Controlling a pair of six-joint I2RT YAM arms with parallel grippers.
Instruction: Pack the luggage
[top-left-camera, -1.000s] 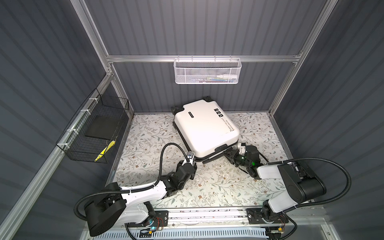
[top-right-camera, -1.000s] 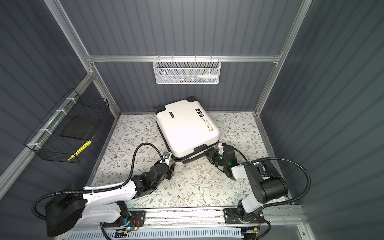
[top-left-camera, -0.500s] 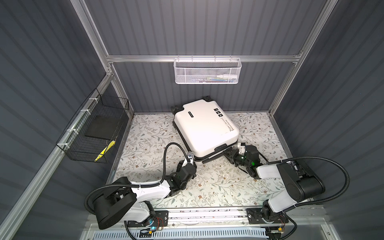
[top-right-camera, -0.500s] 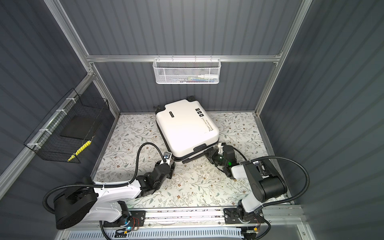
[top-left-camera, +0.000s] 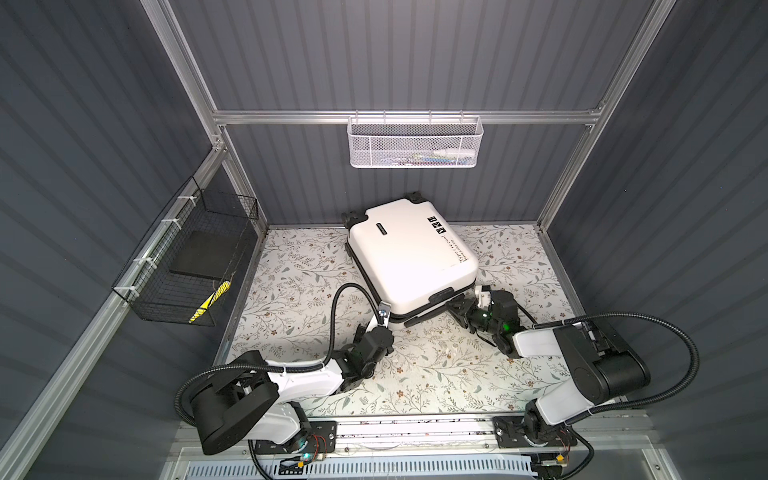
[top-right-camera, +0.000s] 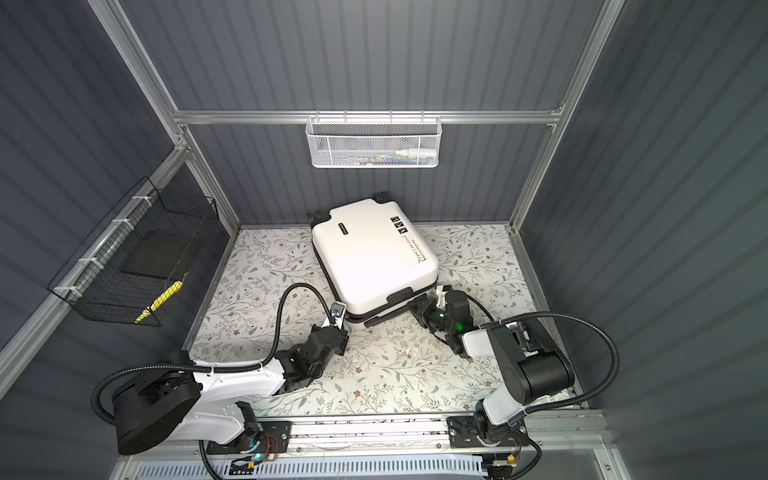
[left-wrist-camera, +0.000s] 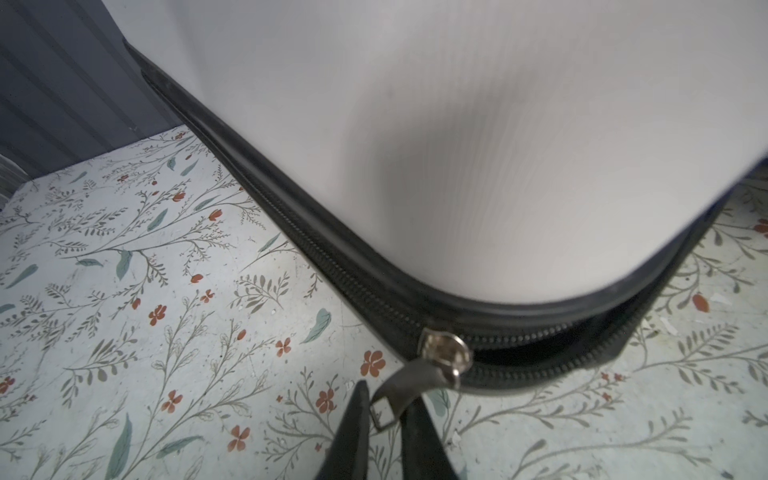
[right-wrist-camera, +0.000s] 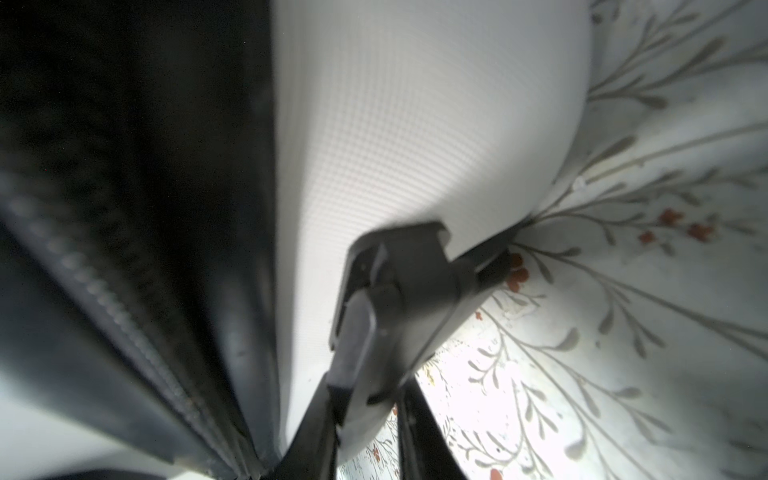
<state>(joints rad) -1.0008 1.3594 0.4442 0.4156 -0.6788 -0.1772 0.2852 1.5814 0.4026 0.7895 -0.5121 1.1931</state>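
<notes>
The luggage (top-left-camera: 411, 262) (top-right-camera: 374, 253) lies flat on the floral table, white shell up, wheels toward the back wall. My left gripper (top-left-camera: 381, 330) (left-wrist-camera: 388, 428) is at its near left corner, shut on the grey zipper pull (left-wrist-camera: 399, 395). The silver slider (left-wrist-camera: 444, 353) sits at the corner; beyond it the zipper is parted, showing a dark gap (left-wrist-camera: 523, 353). My right gripper (top-left-camera: 455, 308) (right-wrist-camera: 370, 419) is at the near right end, shut on the black handle (right-wrist-camera: 399, 291).
A white mesh basket (top-left-camera: 415, 143) with small items hangs on the back rail. A black wire basket (top-left-camera: 195, 257) with a dark pad and a yellow item hangs on the left wall. Grey walls close in three sides.
The left jaws have closed on the zipper pull, but the left gripper has barely shifted. The right arm and the luggage have not moved.
</notes>
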